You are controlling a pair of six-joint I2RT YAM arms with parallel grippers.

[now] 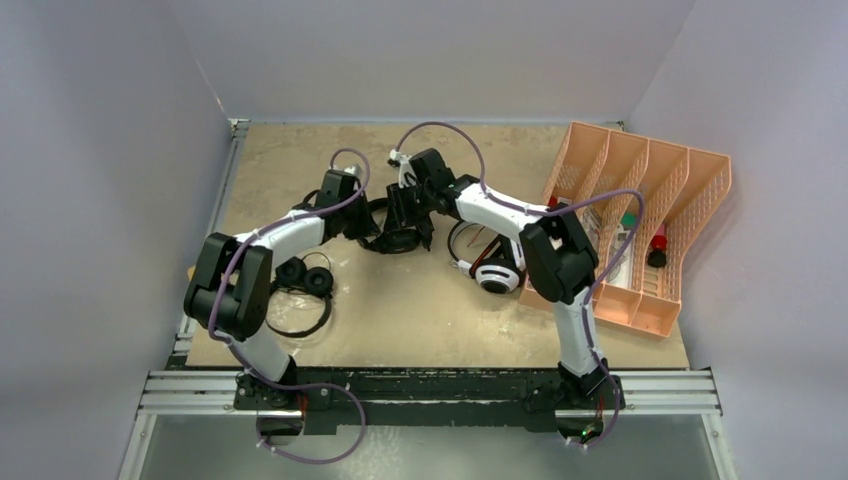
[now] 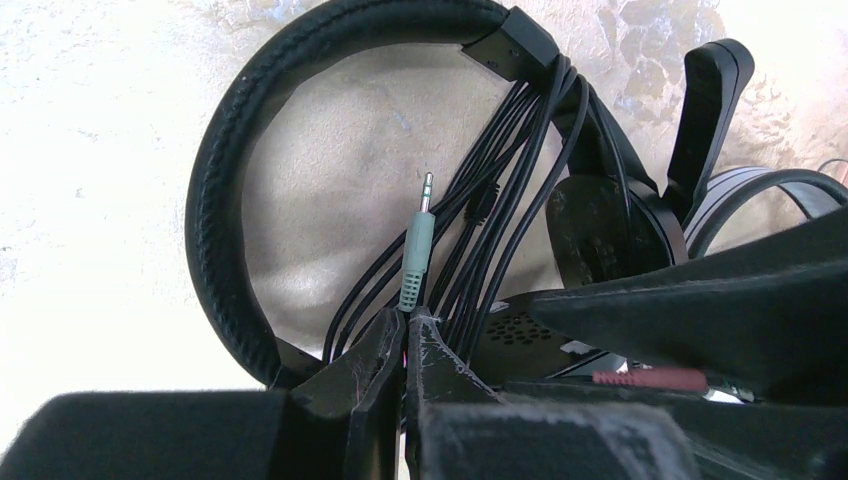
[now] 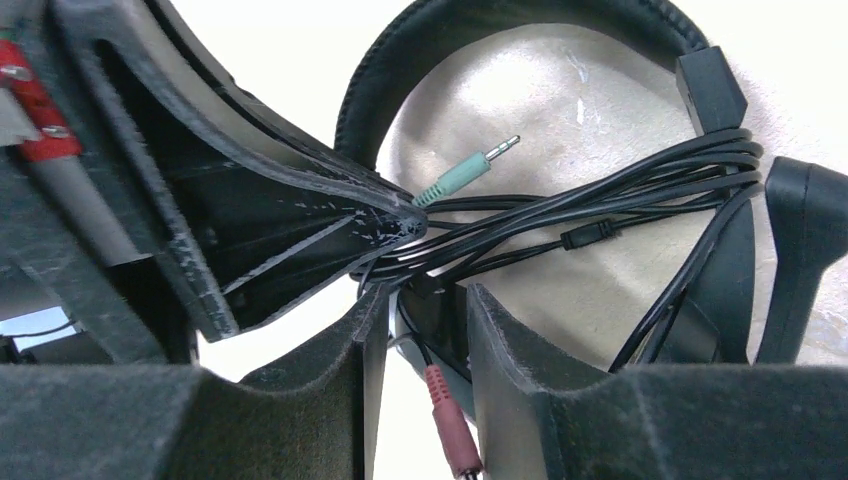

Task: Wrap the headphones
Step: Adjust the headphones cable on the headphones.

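The larger black headphones [image 1: 397, 238] lie at the table's middle, their cable [image 2: 512, 165] coiled in a bundle across the headband [image 2: 213, 205]. My left gripper [image 2: 408, 318] is shut on the base of the green plug [image 2: 417, 258], which sticks out beyond the fingertips. My right gripper [image 3: 425, 300] stands open right beside it, facing the same bundle [image 3: 600, 200]. A pink plug [image 3: 450, 425] hangs loose between its fingers. The white-and-black headphones [image 1: 493, 276] lie to the right, under the right arm. The small black round-padded pair [image 1: 305, 280] lies to the left with its cable looped.
An orange slotted desk tray [image 1: 668, 262] holding a few small items sits at the right edge of the table. Grey walls close in the left, back and right sides. The left gripper's fingers [image 3: 300, 225] crowd the right wrist view.
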